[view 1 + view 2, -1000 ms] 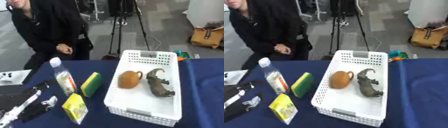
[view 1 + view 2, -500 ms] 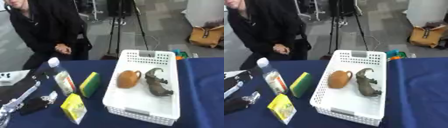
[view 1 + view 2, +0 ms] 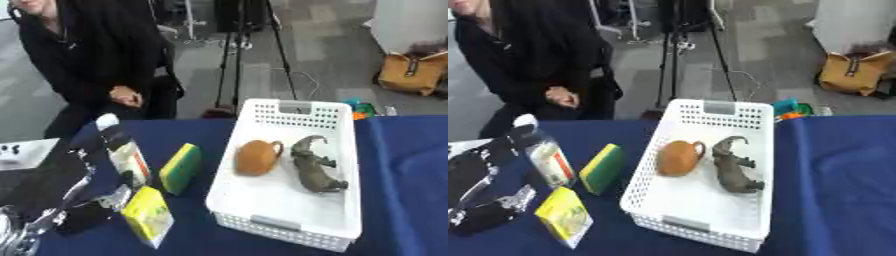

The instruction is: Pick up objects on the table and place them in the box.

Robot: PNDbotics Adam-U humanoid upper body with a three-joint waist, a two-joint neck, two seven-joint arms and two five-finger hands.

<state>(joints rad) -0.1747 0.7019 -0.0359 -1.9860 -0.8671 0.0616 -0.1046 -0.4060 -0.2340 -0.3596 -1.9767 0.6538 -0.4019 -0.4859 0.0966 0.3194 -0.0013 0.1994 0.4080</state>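
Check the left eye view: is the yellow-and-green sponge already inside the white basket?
No, the sponge stands on the blue table just left of the white basket, outside it.

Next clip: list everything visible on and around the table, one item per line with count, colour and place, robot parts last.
Basket: one, white, on the table right of centre.
Jug: one, orange-brown, inside the basket, left side.
Toy animal: one, grey-green, inside the basket, right of the jug.
Sponge: one, yellow and green, on edge, left of the basket.
Bottle: one, clear with white cap, left of the sponge.
Box: one, yellow, on the table in front of the sponge.
Tablecloth: one, dark blue.
Bag: one, tan, on the floor at far right.
Left hand: one, black and silver, lower left, beside the bottle; finger pose unclear.
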